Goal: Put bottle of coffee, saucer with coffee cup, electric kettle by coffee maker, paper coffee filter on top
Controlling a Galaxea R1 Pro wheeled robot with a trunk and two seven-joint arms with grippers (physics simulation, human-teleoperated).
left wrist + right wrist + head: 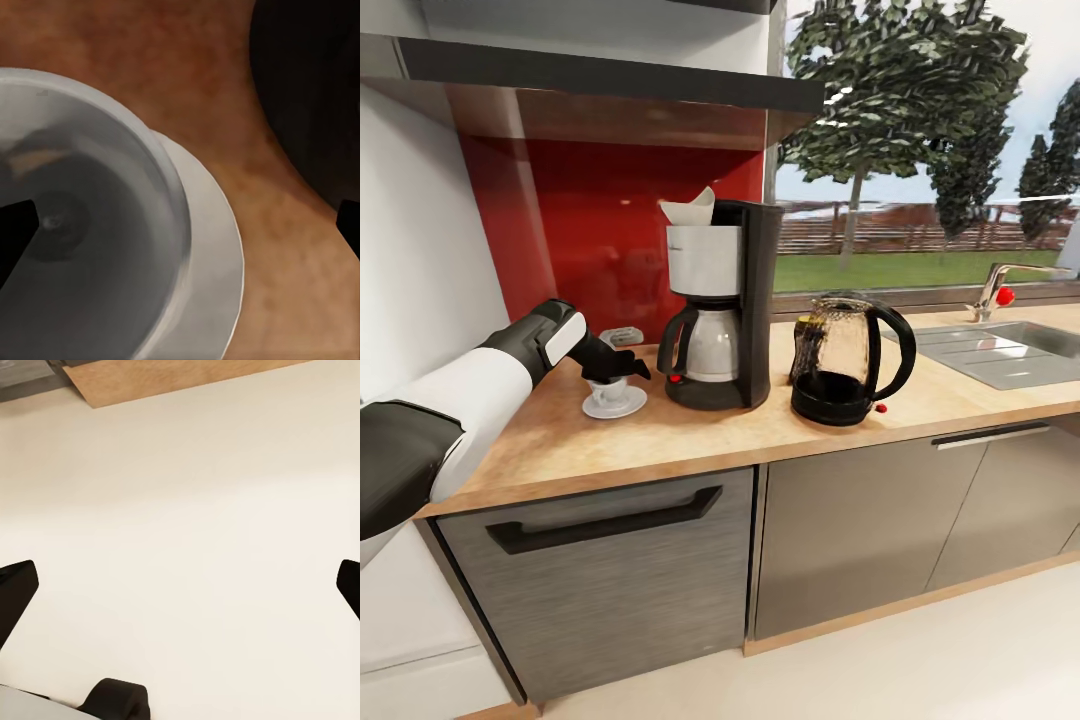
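Left arm (470, 400) reaches forward from the head view's lower left, white forearm rising to a dark wrist section with a white patch. Left gripper (615, 374) points downward at the arm's end, black fingers low. In the left wrist view its two black fingertips (16, 232) sit at opposite edges of the frame, set wide apart, nothing pinched between them.

Right gripper (180, 589) aims down; in the right wrist view its fingertips (16, 585) likewise stand at opposite edges, spread wide, gap bare. A dark rounded part of the robot (116, 699) shows beneath.
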